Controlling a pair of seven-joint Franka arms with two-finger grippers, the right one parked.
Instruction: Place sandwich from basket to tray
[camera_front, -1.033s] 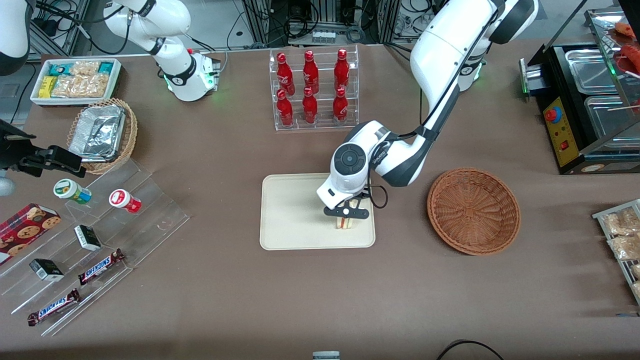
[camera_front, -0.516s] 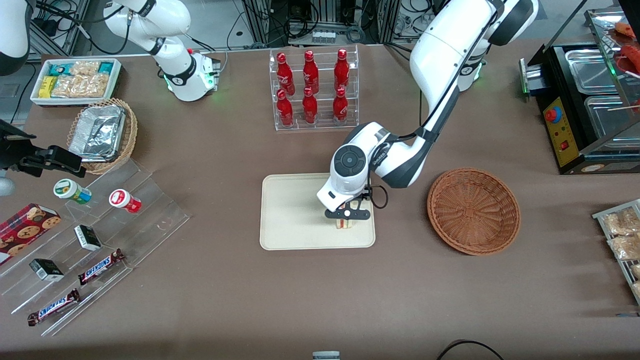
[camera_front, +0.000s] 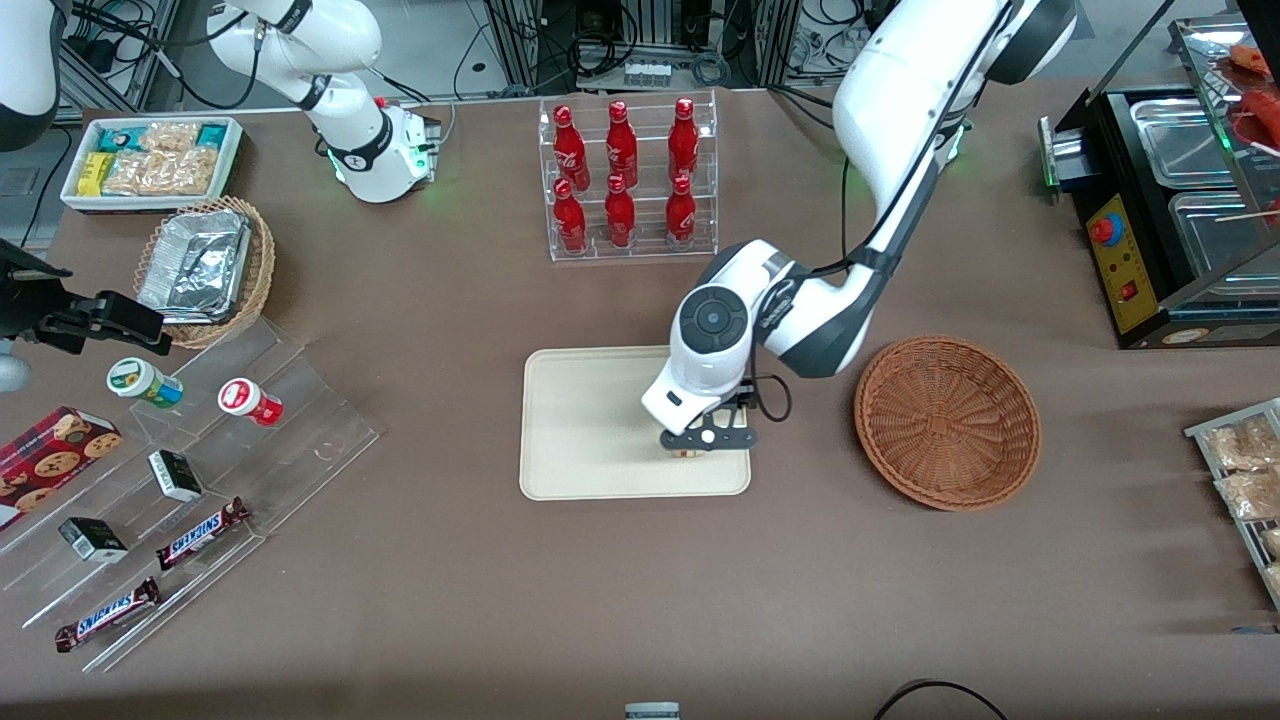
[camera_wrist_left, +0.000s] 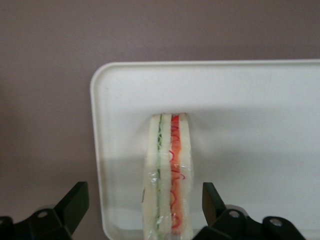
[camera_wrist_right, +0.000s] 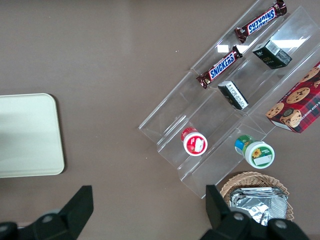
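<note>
The sandwich (camera_wrist_left: 167, 170), a pale wedge with green and red filling, stands on its edge on the cream tray (camera_wrist_left: 250, 125), close to the tray's end nearest the basket. My left gripper (camera_wrist_left: 144, 200) is open and above it, with both black fingertips (camera_wrist_left: 75, 202) clear of the bread. In the front view the gripper (camera_front: 705, 440) hangs low over the tray (camera_front: 590, 420), at the tray's end nearest the basket. There only a sliver of the sandwich (camera_front: 685, 453) shows under it. The reddish-brown basket (camera_front: 945, 420) sits beside the tray toward the working arm's end and holds nothing.
A clear rack of red bottles (camera_front: 625, 180) stands farther from the camera than the tray. Acrylic steps with snacks (camera_front: 200, 470), a tan basket of foil containers (camera_front: 205, 265) and a white bin (camera_front: 150, 160) lie toward the parked arm's end. A black warmer (camera_front: 1170, 200) is at the working arm's end.
The gripper has shifted a little nearer the camera. It now covers most of the sandwich, which showed below it before.
</note>
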